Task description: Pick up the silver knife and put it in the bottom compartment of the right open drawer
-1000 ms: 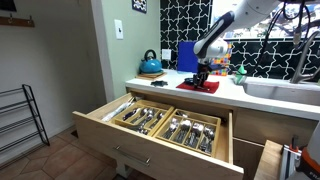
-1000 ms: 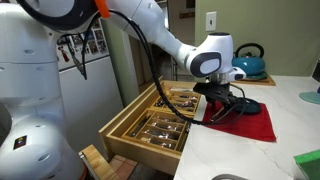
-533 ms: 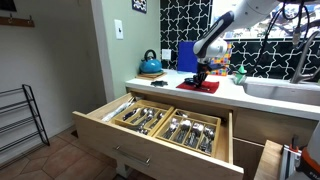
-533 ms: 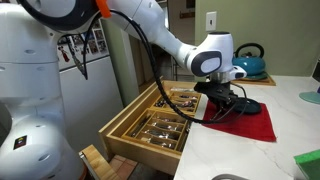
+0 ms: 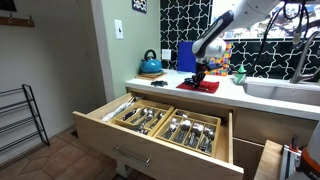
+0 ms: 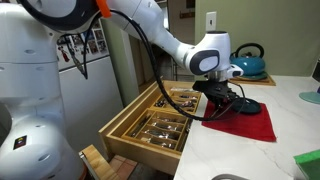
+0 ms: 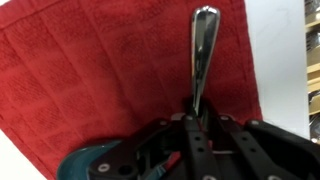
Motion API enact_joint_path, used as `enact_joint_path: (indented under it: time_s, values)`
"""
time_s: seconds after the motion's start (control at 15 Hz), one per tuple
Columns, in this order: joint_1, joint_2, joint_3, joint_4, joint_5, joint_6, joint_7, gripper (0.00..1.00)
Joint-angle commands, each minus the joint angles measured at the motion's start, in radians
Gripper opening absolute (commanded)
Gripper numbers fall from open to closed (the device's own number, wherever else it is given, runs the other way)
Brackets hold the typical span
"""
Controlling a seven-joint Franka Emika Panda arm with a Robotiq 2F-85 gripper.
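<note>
The desk [image 5: 150, 84] carries a red cloth [image 7: 90, 70], and below it the wide drawer [image 5: 112, 138] stands open with its two cutlery trays. My gripper [image 7: 200, 122] sits low over the cloth, narrowed onto one end of the knife [image 7: 203, 50], whose handle points out over the cloth. The hold is far off-centre, so I judge the knife could swing, slip free on lifting, or drag the cloth.

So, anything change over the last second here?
Yes, the claw has closed. It stays low over the red towel, shut on the slim silver metal knife. The wide light-wood drawer stays open, unchanged.
</note>
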Motion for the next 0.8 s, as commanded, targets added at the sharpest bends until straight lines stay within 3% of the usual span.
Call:
enact_joint_path:
  time_s: [0.0,0.4,0.73]
  values:
    - [-0.012,-0.068,0.039,-0.058,0.019,-0.011,-0.067,0.03]
    - [0.029,-0.247,0.069,-0.236,0.005,-0.012,-0.111,0.03]
    - [0.117,-0.439,0.096,-0.419,-0.006,-0.008,-0.047,0.03]
